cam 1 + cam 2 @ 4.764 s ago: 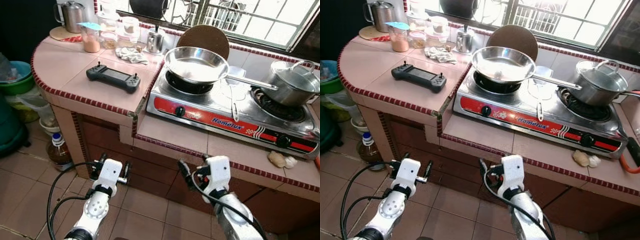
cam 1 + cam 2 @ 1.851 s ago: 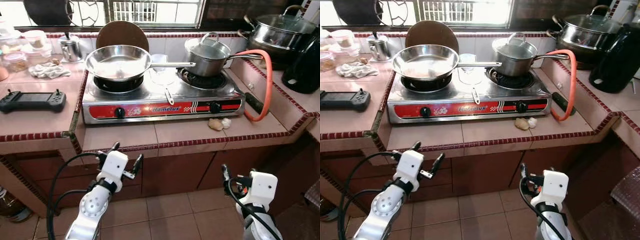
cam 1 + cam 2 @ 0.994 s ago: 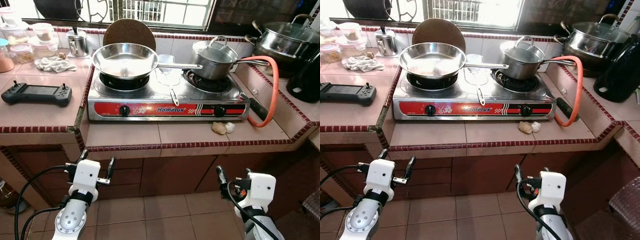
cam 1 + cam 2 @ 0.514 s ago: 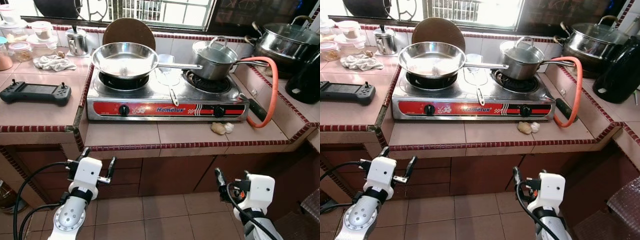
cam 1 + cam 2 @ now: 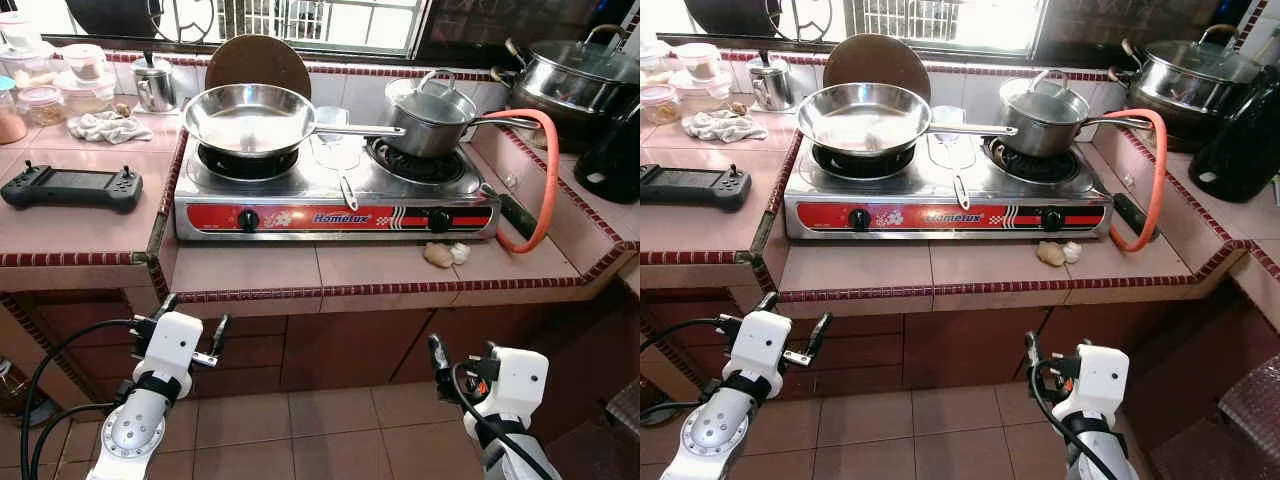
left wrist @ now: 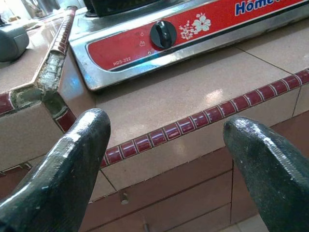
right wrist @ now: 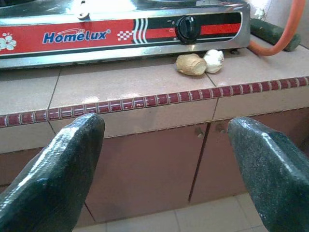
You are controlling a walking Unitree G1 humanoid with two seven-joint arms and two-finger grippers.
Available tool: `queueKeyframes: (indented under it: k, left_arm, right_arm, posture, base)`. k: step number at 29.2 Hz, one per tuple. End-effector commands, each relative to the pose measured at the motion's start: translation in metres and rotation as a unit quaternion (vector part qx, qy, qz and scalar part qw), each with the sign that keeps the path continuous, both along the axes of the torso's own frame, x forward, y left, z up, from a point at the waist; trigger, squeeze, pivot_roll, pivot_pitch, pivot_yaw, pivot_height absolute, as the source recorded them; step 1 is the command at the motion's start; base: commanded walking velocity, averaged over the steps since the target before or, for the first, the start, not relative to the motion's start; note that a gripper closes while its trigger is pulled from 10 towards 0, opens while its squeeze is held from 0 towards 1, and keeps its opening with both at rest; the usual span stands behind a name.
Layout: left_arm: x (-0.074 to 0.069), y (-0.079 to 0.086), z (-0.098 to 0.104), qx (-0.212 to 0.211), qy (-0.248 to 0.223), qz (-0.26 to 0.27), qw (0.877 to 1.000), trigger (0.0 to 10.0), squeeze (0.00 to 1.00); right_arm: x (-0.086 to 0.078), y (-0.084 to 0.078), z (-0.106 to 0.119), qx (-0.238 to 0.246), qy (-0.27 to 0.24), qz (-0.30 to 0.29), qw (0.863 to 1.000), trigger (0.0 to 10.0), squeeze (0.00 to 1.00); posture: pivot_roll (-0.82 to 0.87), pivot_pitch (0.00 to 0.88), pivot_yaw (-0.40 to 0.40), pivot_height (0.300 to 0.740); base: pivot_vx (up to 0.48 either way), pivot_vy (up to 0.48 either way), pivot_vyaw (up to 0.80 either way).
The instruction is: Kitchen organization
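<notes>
While our left claw [image 5: 190,334] and right claw [image 5: 462,372] hung spread and empty just in front of the surface's [image 5: 250,270] front edge, the frying pan [image 5: 250,117] and lidded pot [image 5: 430,108] sat beyond on the stove [image 5: 335,200].

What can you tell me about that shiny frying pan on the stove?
The frying pan is a wide, shallow, round pan of bright silvery metal, empty as far as can be seen. It sits upright on the left burner of the red-fronted stove. Its long, thin, straight handle points right, toward the lidded pot on the other burner. A round brown board leans on the wall behind it. Nothing is holding it.
</notes>
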State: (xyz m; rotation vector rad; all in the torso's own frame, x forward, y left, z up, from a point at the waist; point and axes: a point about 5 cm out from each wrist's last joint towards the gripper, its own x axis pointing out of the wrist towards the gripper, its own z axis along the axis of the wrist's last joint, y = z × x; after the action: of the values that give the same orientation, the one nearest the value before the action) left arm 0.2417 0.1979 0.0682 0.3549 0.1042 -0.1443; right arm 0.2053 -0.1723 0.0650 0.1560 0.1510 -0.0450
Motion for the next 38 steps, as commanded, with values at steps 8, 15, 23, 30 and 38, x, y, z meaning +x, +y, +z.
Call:
queueKeyframes:
  k: [8, 15, 23, 30, 38]
  left_arm:
    - [0.004, -0.002, 0.005, 0.000, -0.001, -0.008, 1.000, 10.0, 0.00]
    - [0.006, -0.001, 0.006, 0.001, 0.000, -0.008, 1.000, 10.0, 0.00]
    - [0.009, -0.001, 0.007, 0.002, 0.000, -0.010, 1.000, 10.0, 0.00]
    - [0.010, 0.000, 0.011, 0.014, -0.009, -0.017, 1.000, 10.0, 0.00]
    - [0.015, 0.003, 0.012, -0.015, 0.003, -0.004, 1.000, 10.0, 0.00]
  right_arm:
    - [0.002, -0.002, -0.001, 0.001, 0.003, -0.006, 1.000, 10.0, 0.00]
    - [0.003, 0.000, -0.002, 0.003, 0.002, -0.008, 1.000, 10.0, 0.00]
    - [0.004, -0.001, -0.001, 0.004, -0.001, -0.010, 1.000, 10.0, 0.00]
    - [0.006, 0.001, -0.001, 0.005, -0.003, -0.008, 1.000, 10.0, 0.00]
    - [0.004, 0.001, -0.002, 0.007, -0.001, -0.010, 1.000, 10.0, 0.00]
  posture:
    - [0.14, 0.000, -0.080, 0.740]
    - [0.14, 0.000, -0.074, 0.740]
    - [0.14, 0.000, -0.071, 0.740]
    - [0.15, 0.000, -0.065, 0.740]
    - [0.14, 0.000, -0.059, 0.740]
  base:
    - [-0.280, 0.000, 0.00]
    - [-0.292, 0.000, 0.00]
    - [-0.292, 0.000, 0.00]
    - [-0.209, 0.000, 0.00]
    - [0.000, 0.000, 0.00]
